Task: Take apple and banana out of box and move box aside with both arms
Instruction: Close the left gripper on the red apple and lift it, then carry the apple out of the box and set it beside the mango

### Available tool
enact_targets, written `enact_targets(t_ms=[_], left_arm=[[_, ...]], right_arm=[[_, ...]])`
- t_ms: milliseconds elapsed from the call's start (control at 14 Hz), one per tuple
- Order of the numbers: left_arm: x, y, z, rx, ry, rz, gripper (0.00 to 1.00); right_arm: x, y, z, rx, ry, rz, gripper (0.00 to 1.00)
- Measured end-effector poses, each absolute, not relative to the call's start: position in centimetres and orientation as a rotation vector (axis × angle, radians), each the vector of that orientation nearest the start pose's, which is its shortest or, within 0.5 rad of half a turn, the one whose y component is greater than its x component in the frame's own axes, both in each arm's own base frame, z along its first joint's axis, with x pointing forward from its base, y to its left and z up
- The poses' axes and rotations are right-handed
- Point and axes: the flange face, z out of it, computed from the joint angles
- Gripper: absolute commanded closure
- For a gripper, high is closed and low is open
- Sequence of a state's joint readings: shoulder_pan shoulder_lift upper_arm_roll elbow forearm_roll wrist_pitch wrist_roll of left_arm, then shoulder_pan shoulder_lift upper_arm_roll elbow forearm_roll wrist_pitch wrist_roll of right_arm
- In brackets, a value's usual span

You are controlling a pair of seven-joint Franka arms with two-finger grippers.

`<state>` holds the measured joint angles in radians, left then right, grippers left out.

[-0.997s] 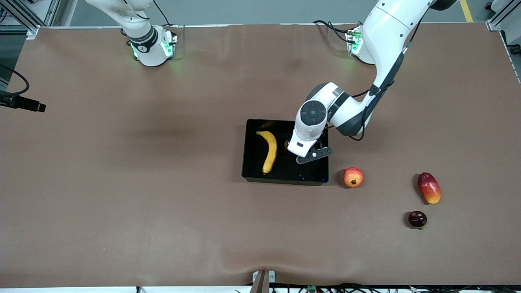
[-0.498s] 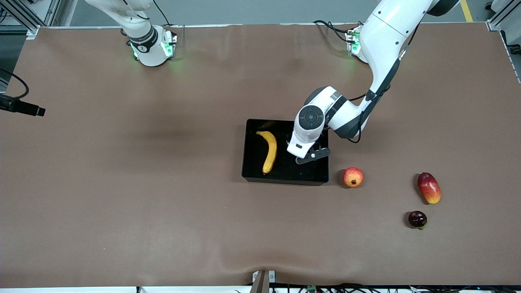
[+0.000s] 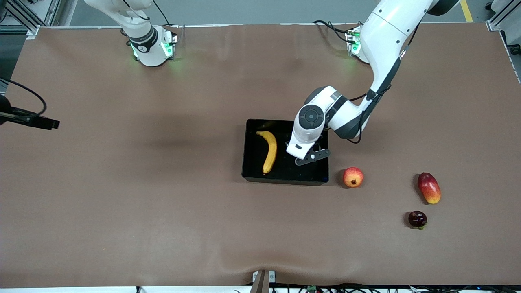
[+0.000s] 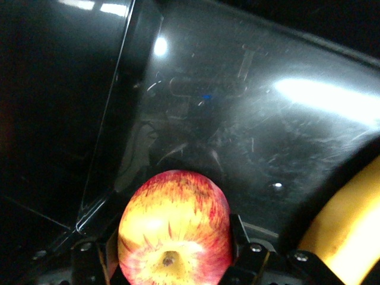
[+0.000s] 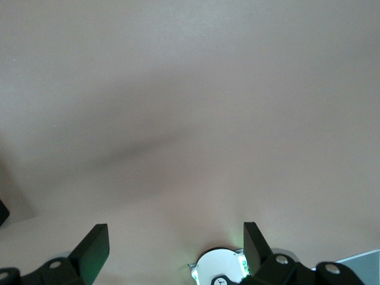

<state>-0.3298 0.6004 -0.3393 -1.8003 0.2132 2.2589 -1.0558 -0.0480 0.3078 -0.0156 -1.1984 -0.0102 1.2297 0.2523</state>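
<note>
Fingers of the left tool have drawn in over the last second and now pinch the apple from both sides, low inside the box at the middle of the front view. The arm itself has barely shifted in that time. By the look of it, the first fruit is gripped and ready to lift, though it is not yet clear of the box floor. The apple shows red streaks over yellow, stem dimple facing the wrist camera, with glossy black plastic all around it. The banana lies untouched in the same box, beside the apple and toward the right arm's end of the tabletop. The right tool moves sideways with fingers spread, high over bare tabletop by its own base.
</note>
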Motion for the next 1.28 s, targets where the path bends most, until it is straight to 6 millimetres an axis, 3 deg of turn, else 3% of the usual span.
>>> enact_targets(t_ms=[356,641,783,926,1282], left_arm=[[53.3,-38.6,27.0,-3.085,-0.462,0.045,1.0],[55.5,-37.0,34.4,-3.039,-0.467,0.019,1.0],[57.1,-34.1,37.9,-3.032,-0.445,-0.003,1.0],[58.5,-30.0,39.3,-3.01,-0.428,0.02,1.0],[62.5,-18.8,38.0,-2.994,-0.422,0.102,1.0]], right_arm=[[61.2,-2.7,58.3,-3.116,0.514,0.445,0.0],[61.9,-0.6,57.4,-3.128,0.478,0.461,0.0],[62.2,0.1,56.9,-3.131,0.461,0.469,0.0],[62.5,1.2,56.4,-3.136,0.434,0.477,0.0],[63.3,3.5,55.1,-3.141,0.378,0.488,0.0]])
